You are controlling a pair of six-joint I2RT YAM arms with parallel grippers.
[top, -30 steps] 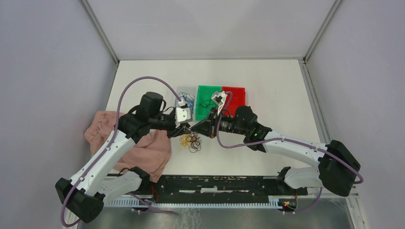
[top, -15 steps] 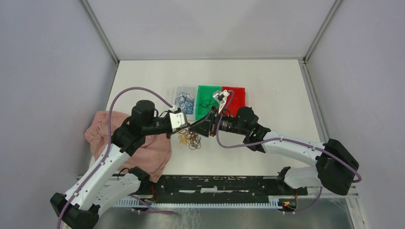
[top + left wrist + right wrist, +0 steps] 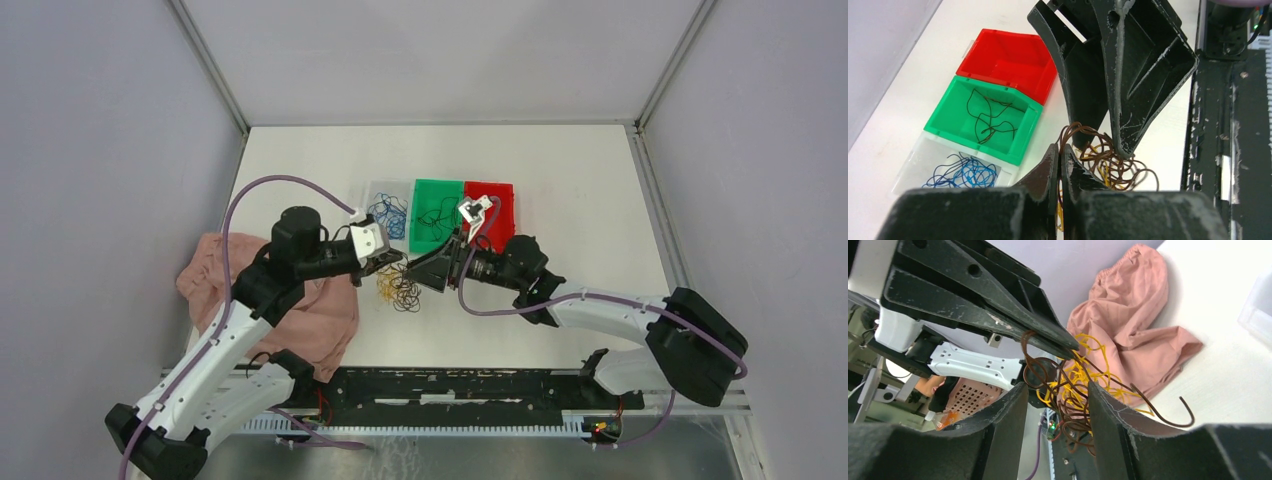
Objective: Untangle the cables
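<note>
Right at the tangle, left gripper [image 3: 1060, 151] looks pinched shut on a brown loop of the cables [image 3: 398, 292]. The right gripper [image 3: 1057, 392] is spread open, straddling the pile from the opposite side. Pile sits just nearside of the green bin [image 3: 425, 192], both tips about equally close.

No text can be read in any of the views. No label, brand, number or sign is legible.
</note>
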